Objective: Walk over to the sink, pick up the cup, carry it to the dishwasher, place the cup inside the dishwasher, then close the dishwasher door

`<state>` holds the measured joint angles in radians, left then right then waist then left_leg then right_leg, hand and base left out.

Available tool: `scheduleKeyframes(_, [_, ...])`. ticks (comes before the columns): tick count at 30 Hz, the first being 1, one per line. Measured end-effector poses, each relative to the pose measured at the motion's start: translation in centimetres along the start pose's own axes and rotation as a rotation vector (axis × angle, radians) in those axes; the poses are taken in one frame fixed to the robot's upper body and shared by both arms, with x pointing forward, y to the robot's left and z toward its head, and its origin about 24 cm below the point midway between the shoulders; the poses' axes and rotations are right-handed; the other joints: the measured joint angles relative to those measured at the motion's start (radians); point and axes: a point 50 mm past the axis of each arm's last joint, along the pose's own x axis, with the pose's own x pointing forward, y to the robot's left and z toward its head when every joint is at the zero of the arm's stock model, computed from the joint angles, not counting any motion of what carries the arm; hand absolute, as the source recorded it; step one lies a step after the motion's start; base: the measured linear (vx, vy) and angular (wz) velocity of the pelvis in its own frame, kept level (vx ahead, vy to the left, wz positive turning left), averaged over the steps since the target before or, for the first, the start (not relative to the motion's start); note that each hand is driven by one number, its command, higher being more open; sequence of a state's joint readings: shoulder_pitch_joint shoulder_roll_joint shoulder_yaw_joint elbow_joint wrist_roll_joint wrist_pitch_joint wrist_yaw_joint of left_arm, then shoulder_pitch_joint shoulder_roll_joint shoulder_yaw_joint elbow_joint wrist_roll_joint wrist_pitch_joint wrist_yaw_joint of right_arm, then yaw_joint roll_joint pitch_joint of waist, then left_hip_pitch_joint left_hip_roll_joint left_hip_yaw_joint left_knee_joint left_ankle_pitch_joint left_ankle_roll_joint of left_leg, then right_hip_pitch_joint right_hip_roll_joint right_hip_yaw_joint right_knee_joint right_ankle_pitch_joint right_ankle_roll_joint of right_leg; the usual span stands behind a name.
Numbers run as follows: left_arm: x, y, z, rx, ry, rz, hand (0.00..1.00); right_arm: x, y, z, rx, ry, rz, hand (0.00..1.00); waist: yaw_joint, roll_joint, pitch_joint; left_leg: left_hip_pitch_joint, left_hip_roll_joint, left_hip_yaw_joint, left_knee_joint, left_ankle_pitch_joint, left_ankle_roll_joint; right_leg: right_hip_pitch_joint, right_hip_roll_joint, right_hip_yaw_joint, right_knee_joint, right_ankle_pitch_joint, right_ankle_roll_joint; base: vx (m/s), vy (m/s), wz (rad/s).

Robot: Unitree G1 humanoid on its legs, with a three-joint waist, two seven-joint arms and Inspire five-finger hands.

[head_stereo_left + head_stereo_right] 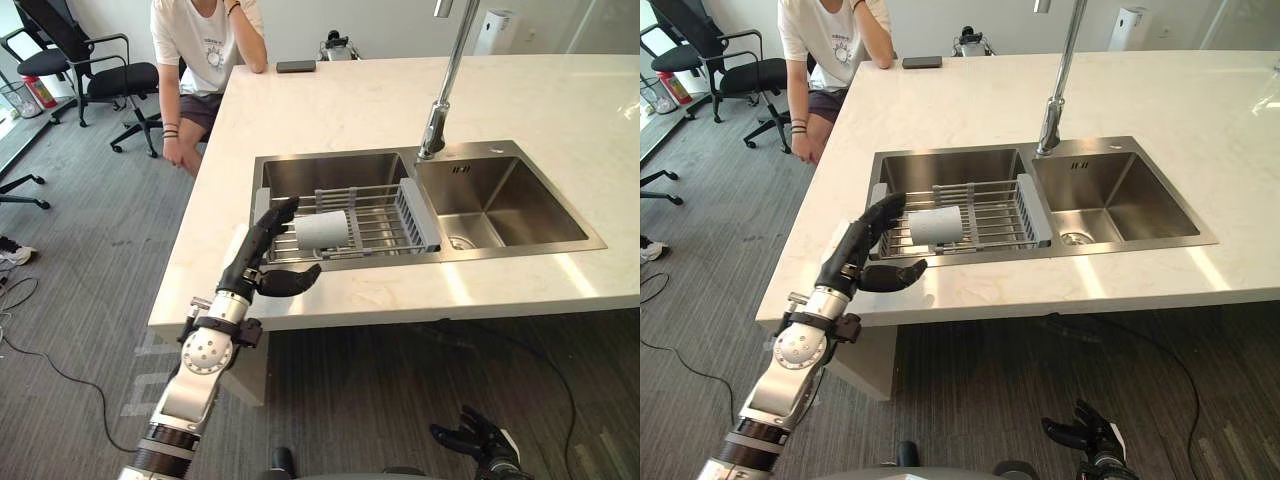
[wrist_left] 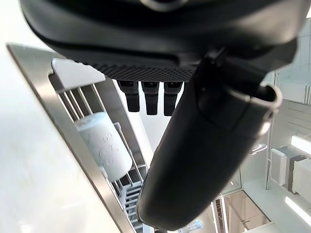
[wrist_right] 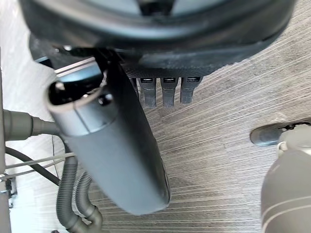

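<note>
- Right hand (image 1: 480,440) is hanging low, open, idle.
- Left hand (image 1: 262,250) is hovering at the sink's (image 1: 520,205) near rim, fingers straight, gripping nothing.
- Just right of it, the cup (image 1: 322,229) is lying on the rack (image 1: 385,215), axis left-right.

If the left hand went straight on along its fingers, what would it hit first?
Most likely nothing close by; it would pass over the sink, clear of the cup, lying on its side on the rack just past the left hand; depth is unclear.
</note>
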<state>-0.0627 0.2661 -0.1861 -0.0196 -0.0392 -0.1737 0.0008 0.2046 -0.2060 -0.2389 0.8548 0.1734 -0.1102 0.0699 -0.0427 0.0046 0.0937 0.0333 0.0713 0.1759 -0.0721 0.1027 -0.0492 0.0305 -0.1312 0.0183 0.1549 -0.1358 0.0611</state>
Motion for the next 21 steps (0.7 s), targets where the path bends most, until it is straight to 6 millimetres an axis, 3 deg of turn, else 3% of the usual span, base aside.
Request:
scheduleKeyframes(5, [0.3,-1.9,-0.5,-0.065,0.037,-0.006,0.9,0.1,0.6,0.8,0.012,-0.039,-0.002,0.9,-0.03,0.0,-0.001,0.021,0.003,0.002,-0.014,0.008,-0.002,0.015,0.003,-0.001,-0.001,0.001,0.0,-0.02,-0.01,0.0])
scheduleKeyframes(9, [1.0,-1.6,0.0,-0.006,0.017,0.018,0.9,0.0,0.5,0.6,0.011,-0.034,-0.011,0.9,-0.029,-0.001,-0.001,0.021,0.007,0.002,-0.014,0.01,-0.004,0.015,0.006,-0.001,-0.001,0.002,0.002,-0.01,-0.004,0.0])
scheduleKeyframes(17, [4.6,-1.1,3.7,0.165,-0.143,0.027,0.9,0.0,0.6,0.7,0.011,-0.036,0.006,0.9,-0.042,-0.003,-0.001,0.01,0.011,0.008,-0.014,0.011,-0.005,-0.001,0.009,0.005,0.003,0.002,0.002,0.0,-0.003,-0.01])
scheduleKeyframes(21, [5.8,-1.0,3.0,0.264,-0.098,0.018,0.9,0.0,0.7,0.7,0.01,-0.036,0.018,0.9,-0.062,-0.003,-0.001,0.007,0.013,0.019,-0.015,0.01,-0.007,-0.011,0.012,0.013,0.006,0.002,0.002,0.0,-0.01,-0.06])
